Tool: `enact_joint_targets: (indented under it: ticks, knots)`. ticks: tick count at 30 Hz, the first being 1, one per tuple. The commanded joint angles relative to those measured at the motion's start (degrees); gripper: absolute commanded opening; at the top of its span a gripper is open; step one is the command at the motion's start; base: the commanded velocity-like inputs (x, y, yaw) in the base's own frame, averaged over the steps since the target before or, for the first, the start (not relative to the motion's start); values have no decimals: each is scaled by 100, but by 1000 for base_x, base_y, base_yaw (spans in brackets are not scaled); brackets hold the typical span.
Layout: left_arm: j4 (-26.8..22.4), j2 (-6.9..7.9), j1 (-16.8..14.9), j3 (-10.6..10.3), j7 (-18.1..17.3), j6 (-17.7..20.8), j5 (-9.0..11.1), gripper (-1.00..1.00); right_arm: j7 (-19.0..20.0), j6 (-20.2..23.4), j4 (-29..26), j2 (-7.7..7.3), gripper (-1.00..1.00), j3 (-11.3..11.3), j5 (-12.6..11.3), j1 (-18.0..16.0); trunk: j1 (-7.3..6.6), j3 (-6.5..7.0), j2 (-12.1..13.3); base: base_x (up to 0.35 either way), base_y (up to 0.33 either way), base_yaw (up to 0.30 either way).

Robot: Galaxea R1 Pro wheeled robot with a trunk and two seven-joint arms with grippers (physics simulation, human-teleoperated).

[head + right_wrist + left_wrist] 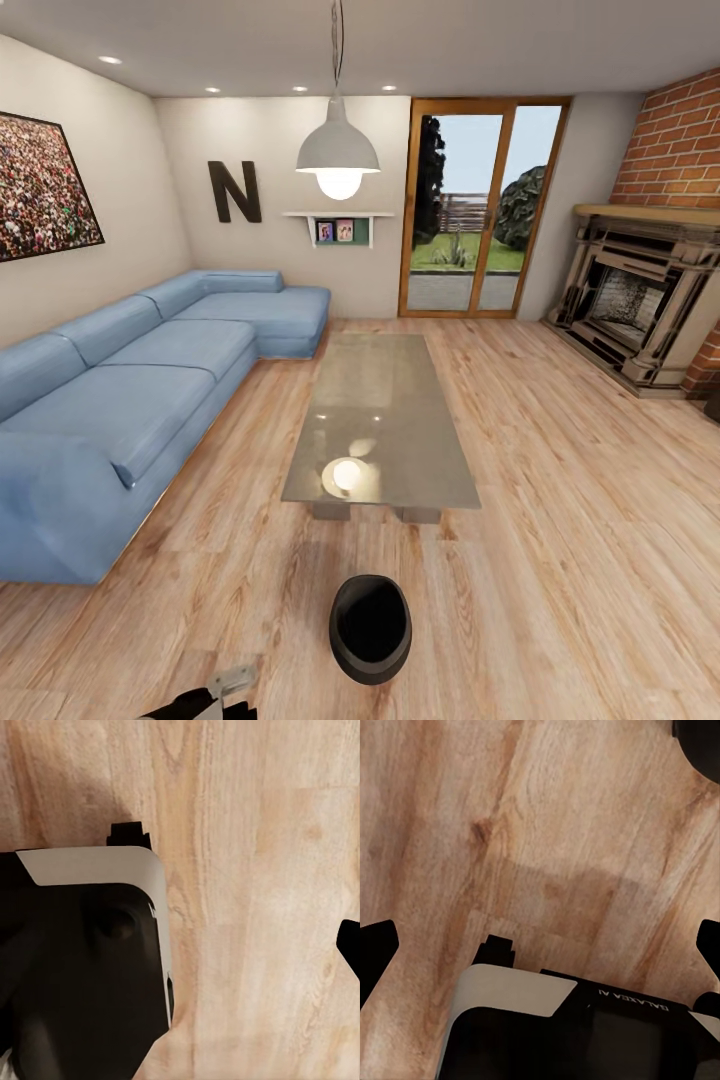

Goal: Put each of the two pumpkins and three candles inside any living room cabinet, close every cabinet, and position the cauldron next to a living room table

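Black cauldron [370, 628] near glass table [385, 420]

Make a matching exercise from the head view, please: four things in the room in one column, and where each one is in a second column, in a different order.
Things:
1. cauldron
2. sofa
3. fireplace
4. pendant lamp

Places:
A. against the brick wall on the right
B. on the wood floor, just in front of the near end of the coffee table
C. hanging from the ceiling, above the coffee table
D. along the left wall, turning at the far corner

Pairs: 1-B, 2-D, 3-A, 4-C
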Motion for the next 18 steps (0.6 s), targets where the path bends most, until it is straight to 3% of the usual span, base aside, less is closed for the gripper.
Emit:
enact_joint_targets:
  ticks: [1,18]
  knots:
    - [7,-2,-8,-48,13,11,55,100,-10,16,4,1,100,48,-54,-5,1,-7,-5,0,0,0]
    - [7,-2,-11,-48,13,11,55,100,-10,15,4,1,100,47,-52,-5,1,-7,-5,0,0,0]
